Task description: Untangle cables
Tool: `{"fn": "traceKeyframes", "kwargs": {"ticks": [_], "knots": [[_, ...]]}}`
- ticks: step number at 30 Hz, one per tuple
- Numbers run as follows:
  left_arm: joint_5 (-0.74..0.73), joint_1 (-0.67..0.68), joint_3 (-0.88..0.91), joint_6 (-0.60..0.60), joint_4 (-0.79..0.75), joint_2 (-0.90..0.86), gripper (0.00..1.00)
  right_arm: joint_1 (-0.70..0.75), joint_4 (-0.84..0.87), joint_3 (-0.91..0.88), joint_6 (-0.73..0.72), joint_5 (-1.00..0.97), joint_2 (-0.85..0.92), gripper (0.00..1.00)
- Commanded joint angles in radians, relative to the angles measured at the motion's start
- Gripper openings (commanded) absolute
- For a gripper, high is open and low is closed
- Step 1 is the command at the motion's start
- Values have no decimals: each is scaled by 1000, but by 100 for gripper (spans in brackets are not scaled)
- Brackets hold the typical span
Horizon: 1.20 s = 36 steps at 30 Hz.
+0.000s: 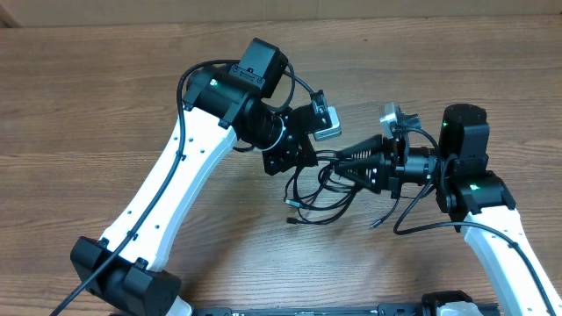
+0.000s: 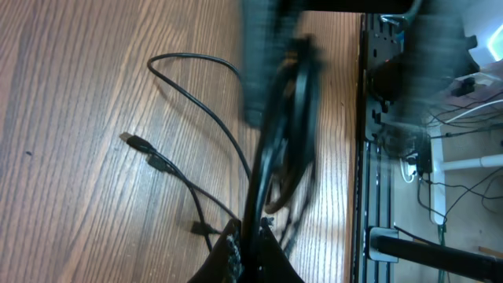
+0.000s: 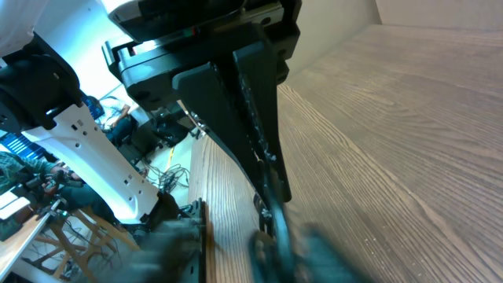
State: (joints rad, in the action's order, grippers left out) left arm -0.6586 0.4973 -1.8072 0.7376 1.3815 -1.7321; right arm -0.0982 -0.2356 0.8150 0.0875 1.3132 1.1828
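Brown wood-grain desk (image 1: 88, 96) lies below the cables (image 1: 309, 195). You find them as a loose black knot of loops just below the spot where your two arms meet, a little right of centre in the overhead view.

Your left end effector (image 1: 294, 161) points down into the top of that knot. In the left wrist view its fingers are pressed together on a bundle of the cords, which runs away from them as a thick, blurred streak. It is closed and gripping the cables.

Your right end effector (image 1: 342, 161) reaches in from the right, with its tip just beside the left one at the same part of the tangle. Its own camera shows its fingers only as a dark blur along the bottom edge. It is partly open, but you cannot tell whether it has hold of a cord.

Three free ends with small plugs (image 2: 135, 142) hang above the wood beside the knot, apart from both end effectors. The rest of the tangle hangs slack above the desk.
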Motion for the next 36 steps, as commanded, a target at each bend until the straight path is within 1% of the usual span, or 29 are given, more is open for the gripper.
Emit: {"fn": "traceKeyframes", "kwargs": {"ticks": [1,4,7,10,14,17,19,24,27,30,32,33,35,36], "knots": [[-27,-6,-14,-3,-10,0,4,-1,3,10,-5,23,-13,100],[-26,-29,-15,-67,-19,0,4,-1,2,10,-24,-13,-13,100],[-29,-64,-16,-118,-36,1,4,-1,3,10,-87,-89,-13,100],[-111,-127,-25,-143,-39,1,4,-1,3,10,-188,-216,-13,100],[-274,-222,-25,-143,-41,1,4,-1,3,10,-346,-364,-13,100],[-292,-253,-25,-153,-45,1,4,-1,27,10,-440,-389,-13,100],[-277,-255,-25,-188,-64,1,4,-1,49,10,-499,-368,-13,100],[-266,-255,-25,-256,-117,1,4,-1,85,10,-507,-260,-13,100],[-266,-255,-25,-256,-119,1,4,-1,93,10,-507,-259,-13,100],[-279,-255,-25,-255,-87,1,4,-1,91,10,-506,-305,-13,99],[-293,-254,-25,-231,-46,1,4,-1,82,10,-497,-334,-13,95],[-303,-254,-25,-212,-26,1,4,-1,73,10,-481,-341,-13,94],[-336,-255,-25,-138,40,1,4,-1,55,10,-447,-352,-13,89],[-359,-256,-25,-81,85,1,4,-1,46,10,-432,-351,-13,88]]}}
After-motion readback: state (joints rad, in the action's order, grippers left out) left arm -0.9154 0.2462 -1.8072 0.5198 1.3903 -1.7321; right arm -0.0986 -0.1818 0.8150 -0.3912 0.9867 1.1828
